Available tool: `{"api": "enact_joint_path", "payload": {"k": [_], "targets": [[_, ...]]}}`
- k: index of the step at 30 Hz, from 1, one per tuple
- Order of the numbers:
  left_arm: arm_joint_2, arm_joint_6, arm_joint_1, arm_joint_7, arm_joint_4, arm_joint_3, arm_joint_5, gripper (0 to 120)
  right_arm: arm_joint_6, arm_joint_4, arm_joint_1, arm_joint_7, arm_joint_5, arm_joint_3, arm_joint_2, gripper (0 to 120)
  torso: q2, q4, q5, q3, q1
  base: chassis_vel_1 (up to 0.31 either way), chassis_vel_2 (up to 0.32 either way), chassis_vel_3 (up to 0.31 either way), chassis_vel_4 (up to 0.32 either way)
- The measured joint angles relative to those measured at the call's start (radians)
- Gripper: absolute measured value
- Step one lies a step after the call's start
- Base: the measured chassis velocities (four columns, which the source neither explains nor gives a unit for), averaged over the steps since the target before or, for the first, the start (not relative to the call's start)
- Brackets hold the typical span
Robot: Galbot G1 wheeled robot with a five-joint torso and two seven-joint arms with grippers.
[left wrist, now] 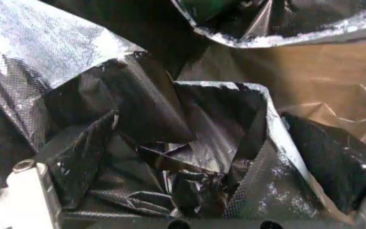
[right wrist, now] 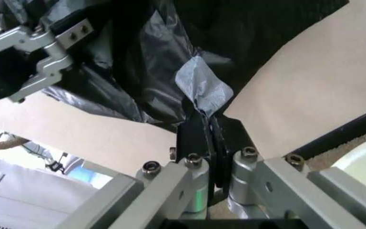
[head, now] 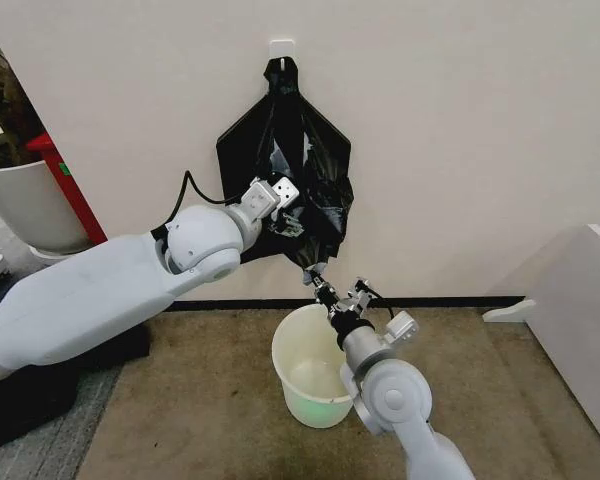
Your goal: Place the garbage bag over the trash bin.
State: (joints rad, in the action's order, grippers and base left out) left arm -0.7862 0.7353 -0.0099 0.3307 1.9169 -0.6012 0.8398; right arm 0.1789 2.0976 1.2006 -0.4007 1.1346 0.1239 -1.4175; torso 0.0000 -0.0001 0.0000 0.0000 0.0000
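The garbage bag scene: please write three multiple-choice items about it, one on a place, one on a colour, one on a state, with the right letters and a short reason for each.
1. Where does the garbage bag hang?
A. from a hook on the wall
B. inside the bin
C. flat on the floor

2. What colour is the trash bin?
A. red
B. cream-white
C. black

3. What is the state of the right gripper?
A. open, far from the bag
B. shut on the bag's lower tip
C. resting inside the bin

Answers:
1 A: the bag's top meets the white hook on the wall.
2 B: the bucket is pale cream, greenish at the base.
3 B: the right wrist view shows the fingers closed on plastic.

The left gripper is pressed into the bag's middle.
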Motion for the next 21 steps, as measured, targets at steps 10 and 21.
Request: {"api": "enact_joint_path", "payload": {"k": [10,21], "targets": [[-0.005,0.000,0.001,0.026,0.005,0.001,0.033,78,0.000,0.003,0.002,-0.001,-0.005,0.001,0.001,0,0.000,0.0000,0.0001,0.000,0.000,0.000,0.000,0.000,0.000],[0.028,0.000,0.011,0.064,0.041,0.010,0.075,36,0.000,0.008,0.002,-0.001,-0.009,-0.001,0.006,0,0.000,0.0002,-0.0001,0.000,0.000,0.000,0.000,0.000,0.000]]}}
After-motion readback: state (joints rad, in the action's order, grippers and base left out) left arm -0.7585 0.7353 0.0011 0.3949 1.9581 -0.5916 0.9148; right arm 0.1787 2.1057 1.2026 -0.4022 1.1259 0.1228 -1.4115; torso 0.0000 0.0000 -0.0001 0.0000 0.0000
